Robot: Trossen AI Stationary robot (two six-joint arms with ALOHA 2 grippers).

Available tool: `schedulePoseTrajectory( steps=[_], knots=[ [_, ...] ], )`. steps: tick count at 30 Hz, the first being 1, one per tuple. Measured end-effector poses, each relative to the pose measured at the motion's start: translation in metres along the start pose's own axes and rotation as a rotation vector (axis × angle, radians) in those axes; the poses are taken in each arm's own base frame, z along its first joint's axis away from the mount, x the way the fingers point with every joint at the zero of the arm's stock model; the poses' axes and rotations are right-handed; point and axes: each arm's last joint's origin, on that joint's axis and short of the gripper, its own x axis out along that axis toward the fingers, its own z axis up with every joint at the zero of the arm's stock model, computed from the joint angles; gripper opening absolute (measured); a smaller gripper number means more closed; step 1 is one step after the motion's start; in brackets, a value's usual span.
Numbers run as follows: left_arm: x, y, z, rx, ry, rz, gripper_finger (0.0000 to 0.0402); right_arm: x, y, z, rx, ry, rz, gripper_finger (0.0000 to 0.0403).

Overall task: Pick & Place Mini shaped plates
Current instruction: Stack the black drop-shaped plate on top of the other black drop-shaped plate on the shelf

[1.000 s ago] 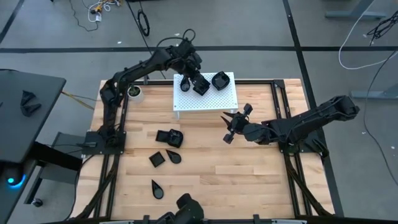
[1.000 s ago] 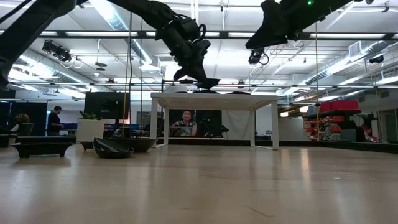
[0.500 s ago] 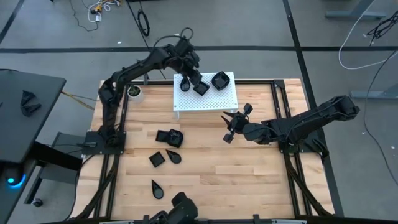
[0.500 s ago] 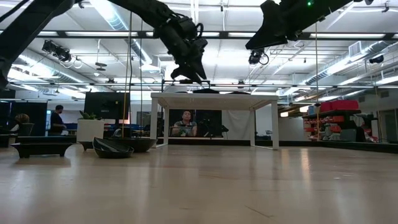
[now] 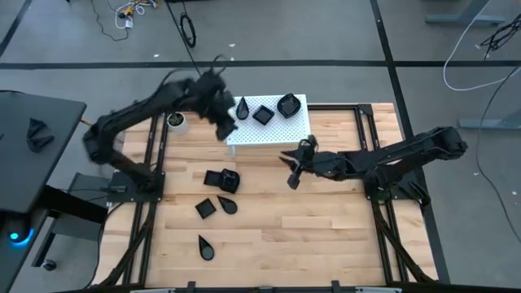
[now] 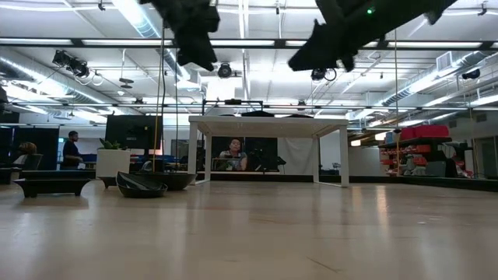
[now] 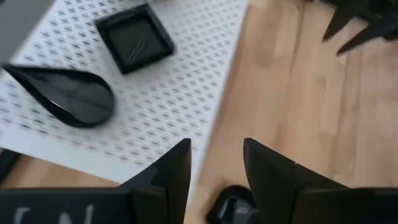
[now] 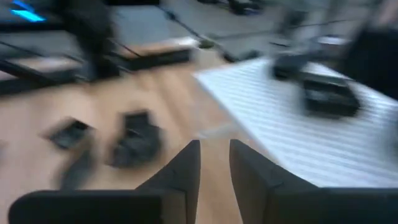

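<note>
Left gripper smeared in high view, fingers unreadable there. Right wrist view all blur: dishes on wood just dark blobs, shapes n/a. Low view: both arms cut off at top edge; dishes on white stand edge-on, indistinct.

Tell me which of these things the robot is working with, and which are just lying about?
Job: black mini plates on the white stand: teardrop, square, shell; more on the wooden table at.

Lying about: white plant pot, floor cables.

Left claw parted and empty, arm raised; right claw hovers, fingers slightly apart.
</note>
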Motion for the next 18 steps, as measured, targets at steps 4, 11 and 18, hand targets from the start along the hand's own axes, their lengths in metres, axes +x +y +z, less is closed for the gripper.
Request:
schedulePoseTrajectory(
  steps=[4,11,18],
  knots=[
    [0.0,-0.029,-0.05,-0.018,-0.087,0.015,0.0154,0.022,0.01,0.002,0.075,-0.077,0.261,0.0089],
    [0.006,-0.056,-0.144,-0.143,-0.17,0.1,0.0154,0.081,0.049,-0.001,0.044,0.062,0.473,0.0116],
    [0.024,-0.064,-0.217,-0.248,-0.16,0.097,0.0154,0.136,0.09,-0.015,-0.022,0.274,0.471,0.0175]
  ],
)
